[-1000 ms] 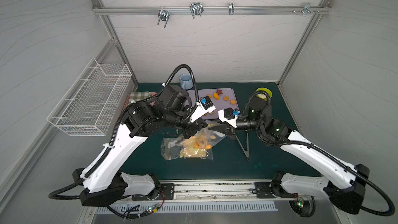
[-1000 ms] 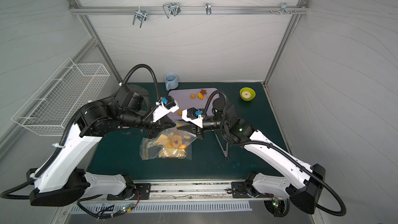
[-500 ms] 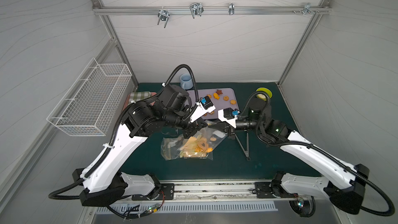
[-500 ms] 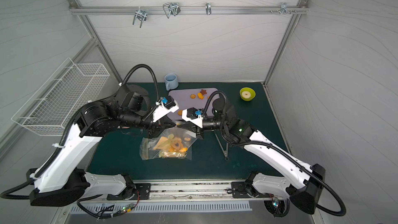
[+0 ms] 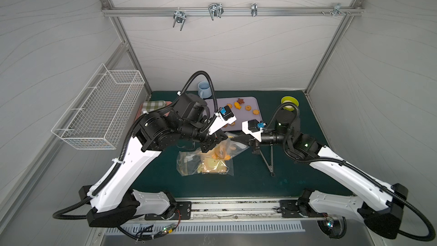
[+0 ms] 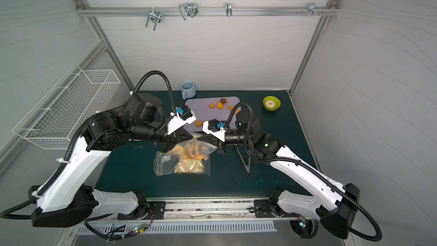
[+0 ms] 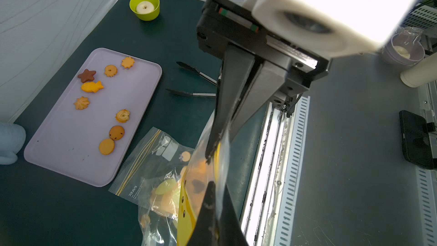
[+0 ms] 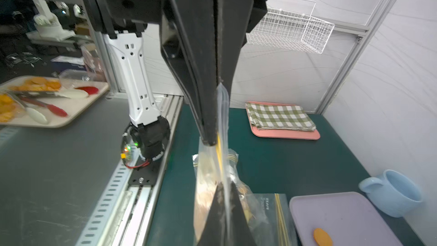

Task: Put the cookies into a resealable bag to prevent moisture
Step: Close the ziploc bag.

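A clear resealable bag [image 5: 224,149] with a yellow print hangs between my two grippers above the green mat. My left gripper [image 7: 214,189] is shut on its top edge. Facing it, my right gripper [image 8: 223,186] is shut on the same edge a little way along. Both grips show in both top views, the left gripper [image 6: 185,136] and the right gripper [image 6: 201,137]. Orange cookies [image 6: 194,152] lie inside the bag [image 7: 192,185]. Several more cookies [image 7: 92,87], among them a brown star, rest on the lilac tray [image 7: 71,138] behind it.
A second clear bag [image 5: 203,166] lies flat under the held one. Black tongs [image 5: 269,157] lie to the right. At the back stand a blue mug [image 5: 204,89] and a green bowl [image 5: 289,102]. A checked cloth [image 8: 279,114] sits back left, a wire basket [image 5: 101,112] on the left wall.
My right gripper's jaws have closed the last bit onto the bag's edge. The bag's contents have shifted slightly; both arms have hardly moved.
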You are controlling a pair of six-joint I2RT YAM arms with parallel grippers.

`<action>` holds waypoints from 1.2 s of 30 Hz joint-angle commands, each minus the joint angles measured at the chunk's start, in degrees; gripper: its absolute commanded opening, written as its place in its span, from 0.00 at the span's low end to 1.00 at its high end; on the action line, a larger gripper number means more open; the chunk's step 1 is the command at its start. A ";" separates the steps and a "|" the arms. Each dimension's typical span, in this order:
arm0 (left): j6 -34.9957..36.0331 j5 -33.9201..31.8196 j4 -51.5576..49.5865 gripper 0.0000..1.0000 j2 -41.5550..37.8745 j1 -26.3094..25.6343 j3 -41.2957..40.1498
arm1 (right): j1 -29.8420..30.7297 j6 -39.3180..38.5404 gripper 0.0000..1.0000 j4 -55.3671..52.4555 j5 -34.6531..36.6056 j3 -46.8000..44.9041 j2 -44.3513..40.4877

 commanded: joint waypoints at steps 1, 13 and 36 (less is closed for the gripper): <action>1.11 0.06 1.82 0.00 -1.29 -0.11 1.01 | -0.78 -0.65 0.00 -1.45 -0.55 -0.21 -1.27; 1.04 0.22 1.98 0.00 -1.10 -0.11 0.99 | -1.79 -0.24 0.30 -1.01 -0.59 -1.88 -3.19; -0.12 1.64 3.28 0.00 -1.79 -0.11 0.98 | -0.65 -0.47 0.08 -1.48 -0.36 0.94 -2.50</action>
